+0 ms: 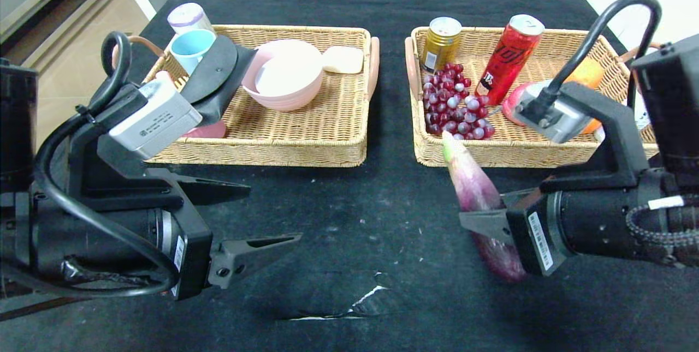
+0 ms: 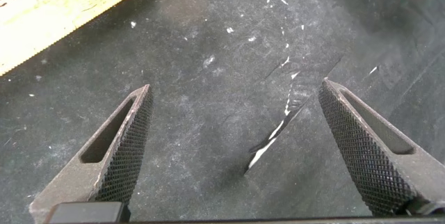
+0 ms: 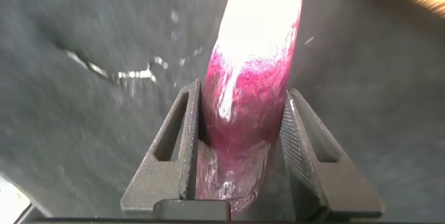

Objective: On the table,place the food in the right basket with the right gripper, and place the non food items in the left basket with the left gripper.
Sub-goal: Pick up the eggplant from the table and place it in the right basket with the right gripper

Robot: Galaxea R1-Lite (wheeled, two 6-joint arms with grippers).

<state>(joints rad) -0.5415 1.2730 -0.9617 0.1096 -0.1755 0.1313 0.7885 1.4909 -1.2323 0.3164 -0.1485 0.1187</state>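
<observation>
A purple eggplant (image 1: pixel 476 191) is clamped in the right gripper (image 1: pixel 483 220) over the black table (image 1: pixel 349 243), before the right basket (image 1: pixel 524 153), where grapes (image 1: pixel 456 109) and two cans (image 1: pixel 510 57) are kept. The left gripper (image 1: pixel 267 215) is spread, empty. A pink bowl (image 1: pixel 284 76) and cups (image 1: pixel 191 46) are held by the left basket (image 1: pixel 306 147).

Both arms are matte black, built of cylindrical joint housings and angular brackets. Each wrist carries a silver-grey camera box with fine printed text, fed by a thick black cable looping up and over. The left end effector (image 1: pixel 256 218) has two long, tapering black fingers (image 2: pixel 128 147) with triangular cut-outs and knurled, diamond-patterned inner pads. The right end effector (image 1: pixel 483 215) has matching fingers (image 3: pixel 174 147). White barcode labels sit on both wrist flanges, and braided black conduit runs along the right forearm.
</observation>
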